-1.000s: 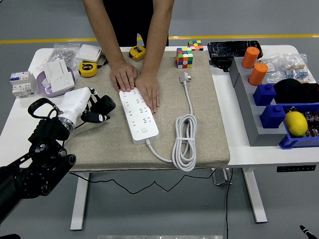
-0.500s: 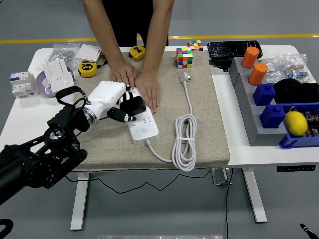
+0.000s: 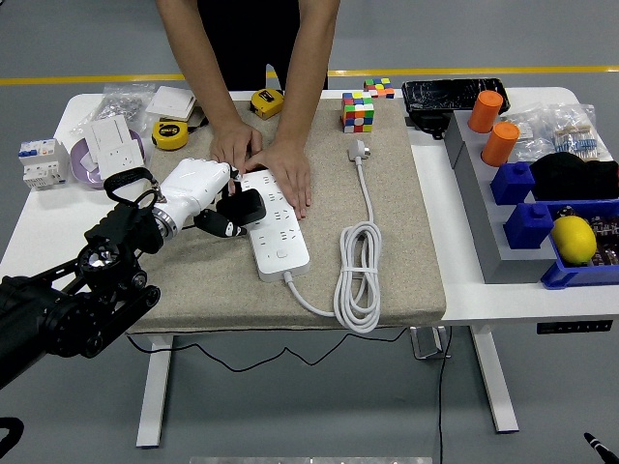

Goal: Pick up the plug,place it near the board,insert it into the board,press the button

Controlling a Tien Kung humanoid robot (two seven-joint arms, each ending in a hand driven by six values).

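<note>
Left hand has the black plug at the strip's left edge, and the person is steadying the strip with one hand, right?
Not quite: in the head view the person steadies the power strip with both hands. The left hand does hold the black plug at its left edge.

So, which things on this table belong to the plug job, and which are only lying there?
Belong to the job:
- black plug, held in the left hand
- white power strip, steadied by a person's hands

Only lying about:
- two yellow tape measures
- colour cube
- orange cylinders
- blue blocks
- lemon
</note>
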